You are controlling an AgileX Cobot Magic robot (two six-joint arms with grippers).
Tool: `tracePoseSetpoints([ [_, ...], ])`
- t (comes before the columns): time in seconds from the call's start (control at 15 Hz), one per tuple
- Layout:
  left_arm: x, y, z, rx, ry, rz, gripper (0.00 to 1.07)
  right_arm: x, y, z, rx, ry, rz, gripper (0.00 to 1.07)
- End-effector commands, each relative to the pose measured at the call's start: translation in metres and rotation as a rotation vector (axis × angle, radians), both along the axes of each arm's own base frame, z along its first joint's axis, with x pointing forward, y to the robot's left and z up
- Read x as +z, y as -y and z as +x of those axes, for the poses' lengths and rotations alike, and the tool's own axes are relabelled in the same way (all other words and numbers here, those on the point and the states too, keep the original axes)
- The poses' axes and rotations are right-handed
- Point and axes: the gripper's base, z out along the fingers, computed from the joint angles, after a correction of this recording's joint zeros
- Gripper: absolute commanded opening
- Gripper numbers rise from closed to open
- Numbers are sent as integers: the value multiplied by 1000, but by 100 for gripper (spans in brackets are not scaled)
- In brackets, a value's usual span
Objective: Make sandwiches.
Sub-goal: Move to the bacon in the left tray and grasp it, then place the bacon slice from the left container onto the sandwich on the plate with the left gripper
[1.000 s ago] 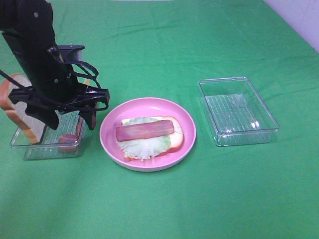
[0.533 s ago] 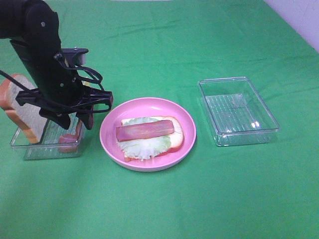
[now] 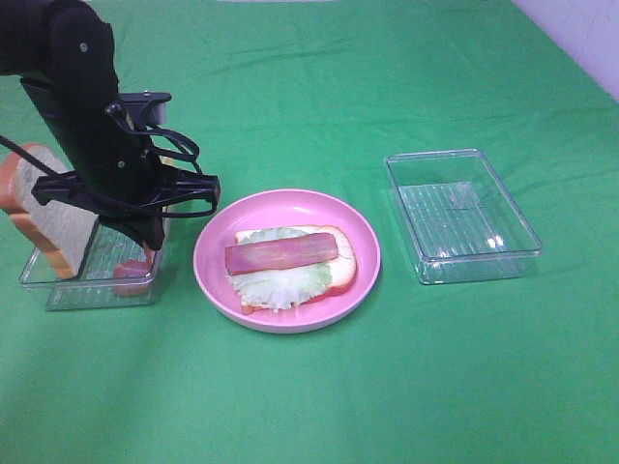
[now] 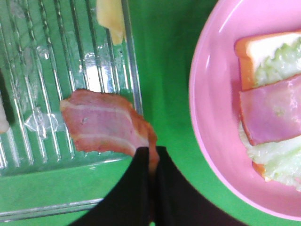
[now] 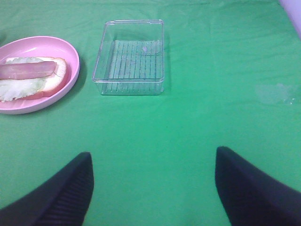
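Note:
On the round pink plate [image 3: 215, 235] lies the open sandwich [image 3: 290, 261]: a white bread slice, pale green lettuce and a pink-red ham strip on top, also seen as the sandwich [image 4: 270, 110] and the sandwich [image 5: 29, 75]. My left gripper [image 3: 145, 238] reaches down into the left clear tray [image 3: 87, 290]. There the left gripper [image 4: 151, 160] is shut on the edge of a second ham strip [image 4: 101, 125]. A bread slice [image 3: 46, 217] leans upright in that tray and a yellow cheese square [image 4: 110, 19] lies at its far side. My right gripper [image 5: 153, 183] is open over bare cloth.
An empty clear tray [image 3: 462, 215] stands to the right of the plate, also seen as the tray [image 5: 129, 59]. Green cloth covers the whole table. The left arm's black body hides part of the left tray in the high view.
The left gripper's jaws have come together from wide open and now pinch the ham strip in the left tray. The plate and its food have not moved.

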Motion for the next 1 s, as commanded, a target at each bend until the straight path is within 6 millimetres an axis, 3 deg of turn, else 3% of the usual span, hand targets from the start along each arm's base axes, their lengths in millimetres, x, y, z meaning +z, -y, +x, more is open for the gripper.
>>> tracePoseSetpoints([
  [0.07, 11, 3, -2, 3, 27, -22, 0, 0, -1, -1, -5, 24, 8, 69],
  [0.27, 57, 6, -6, -33, 120, -119, 0, 0, -1, -1, -5, 24, 8, 69],
  [0.4, 68, 11, -5, -59, 132, -161, 0, 0, -1, -1, -5, 24, 8, 69],
  [0.6, 98, 39, -5, -186, 166, -473, 0, 0, -1, -1, -6, 24, 8, 69],
  [0.73, 92, 55, -3, -238, 142, -632, 0, 0, -1, -1, -6, 24, 9, 69],
  [0.8, 76, 65, 3, -213, 86, -732, 0, 0, -1, -1, -6, 24, 9, 69],
  [0.87, 76, 65, 3, -213, 86, -732, 0, 0, -1, -1, -6, 24, 9, 69],
  [1.0, 47, 75, 10, -212, 22, -804, 0, 0, -1, -1, -6, 24, 9, 69],
])
